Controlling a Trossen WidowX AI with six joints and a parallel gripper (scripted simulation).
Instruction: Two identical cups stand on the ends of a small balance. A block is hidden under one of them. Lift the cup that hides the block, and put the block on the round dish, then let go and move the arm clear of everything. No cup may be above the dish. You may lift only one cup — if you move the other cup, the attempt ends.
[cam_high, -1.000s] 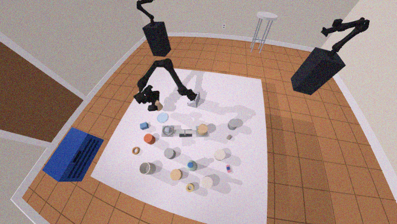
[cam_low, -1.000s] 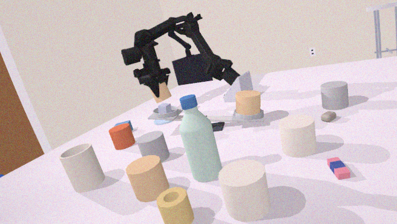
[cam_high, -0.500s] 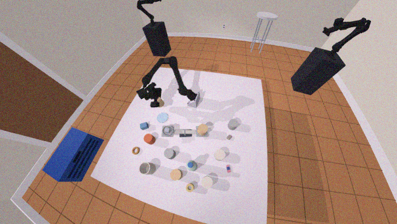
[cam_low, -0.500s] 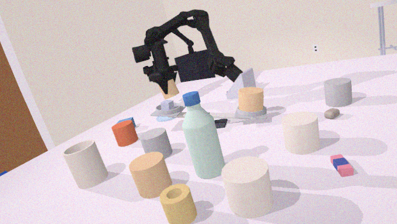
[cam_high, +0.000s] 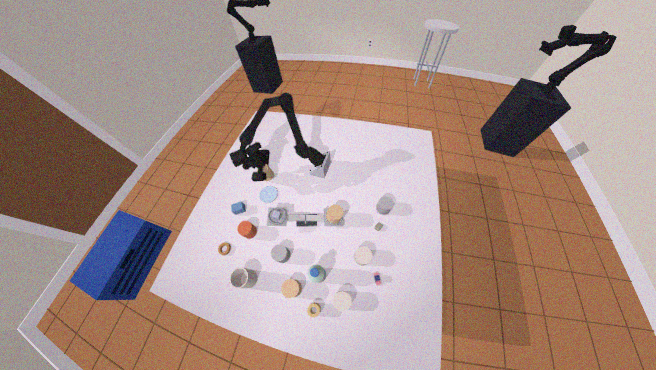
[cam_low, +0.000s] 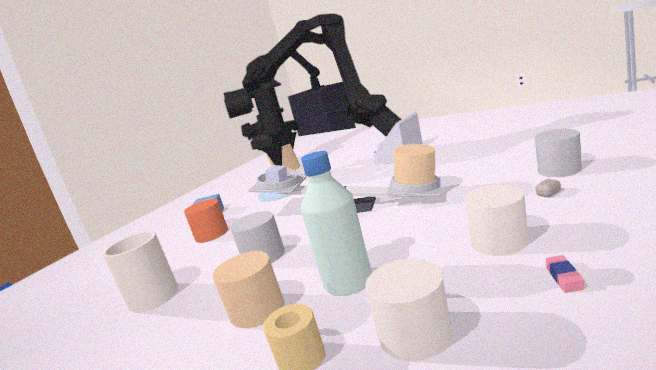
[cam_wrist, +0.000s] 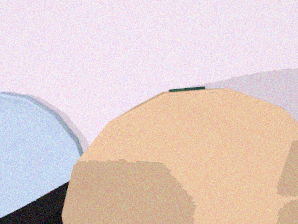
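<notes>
My gripper (cam_high: 264, 174) (cam_low: 283, 159) is shut on a tan cup (cam_high: 269, 172) (cam_low: 290, 157) (cam_wrist: 200, 135), which fills much of the wrist view. They are on the arm's side of the light blue round dish (cam_high: 268, 194) (cam_low: 272, 197) (cam_wrist: 30, 145), and the cup shows beside the dish. Whether the cup touches the table is hard to tell. A pale grey-blue block (cam_high: 276, 215) (cam_low: 276, 174) sits uncovered on the left pan of the balance (cam_high: 301, 220) (cam_low: 366, 204). The other tan cup (cam_high: 335, 213) (cam_low: 414, 165) stands on the right pan.
A blue block (cam_high: 238, 207) and an orange-red cylinder (cam_high: 246, 229) (cam_low: 206, 220) lie left of the balance. Grey, tan and cream cylinders and a green bottle (cam_high: 316, 273) (cam_low: 336, 240) stand on the far side from the arm. A grey wedge (cam_high: 320, 166) (cam_low: 411, 131) is at the arm's base.
</notes>
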